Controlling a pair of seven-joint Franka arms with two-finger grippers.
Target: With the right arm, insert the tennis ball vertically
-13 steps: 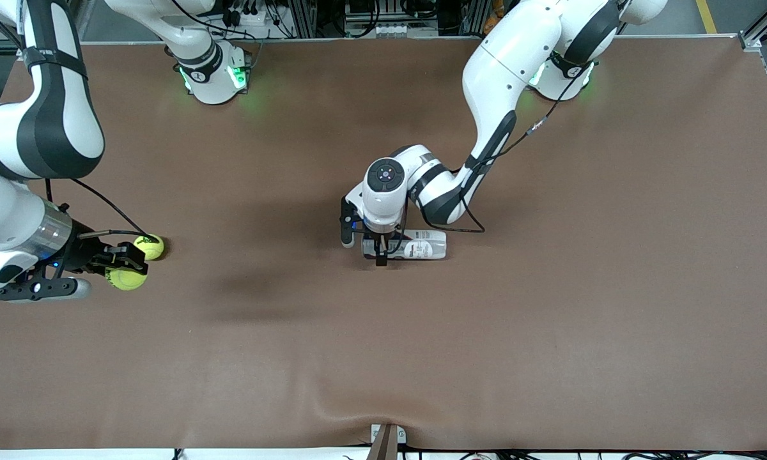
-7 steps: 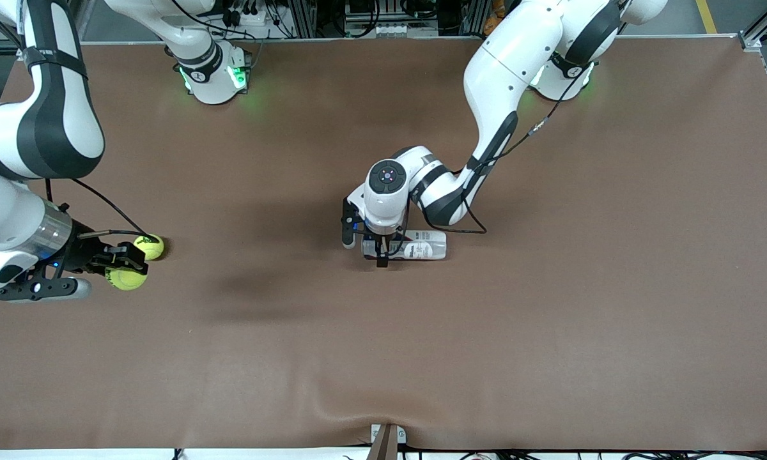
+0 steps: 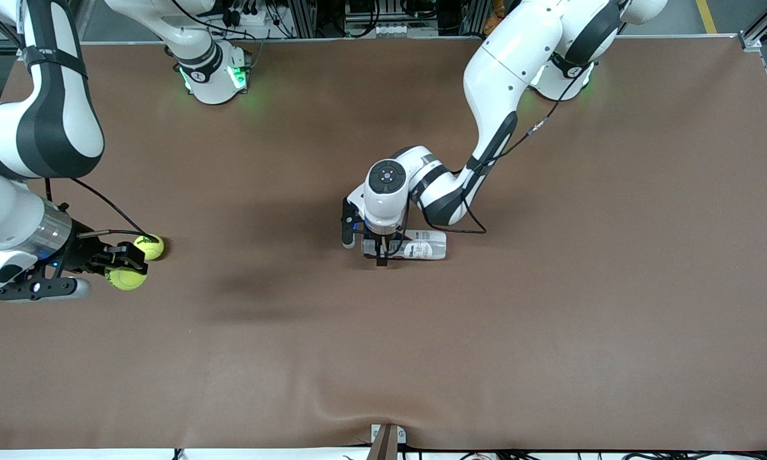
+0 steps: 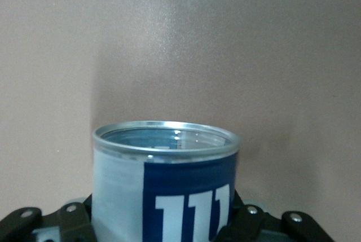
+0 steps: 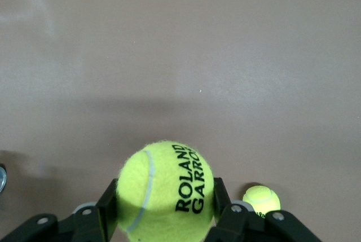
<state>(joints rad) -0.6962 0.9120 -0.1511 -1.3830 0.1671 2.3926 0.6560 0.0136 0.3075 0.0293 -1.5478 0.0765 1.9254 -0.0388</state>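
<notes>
Brown table mat [image 3: 550,332] across the whole front view. Near the right arm's end: right gripper [image 3: 123,268] clenched on a yellow-green tennis ball [image 3: 126,279], held above the mat. Second tennis ball [image 3: 149,246] on the mat just beside the gripper, slightly farther from the front camera than the held one, apart from it. Mid-table: clear ball can [image 3: 422,245] on its side, long axis along the table, closed end away from the left arm's end. Left gripper [image 3: 381,250] down over the can's open end, pointing straight at the mat, clamped across the can's body.

Left wrist view: can [image 4: 164,183] filling the lower middle, silver rim of the open mouth facing up the picture, white label with a blue panel and white lettering. Black fingers [image 4: 248,222] pressed against both flanks of the can, grasping it. Bare mat past the mouth.

Right wrist view: held tennis ball [image 5: 166,188] centred between the dark fingers [image 5: 225,214], squeezed from both sides, black lettering "ROLAND GARRO" readable, white seam curving beside it. Second ball [image 5: 261,200] small, resting on the mat past one finger, not touched. Mat otherwise plain but for the can's silver rim at the left edge, with a soft shadow band above the held ball.
</notes>
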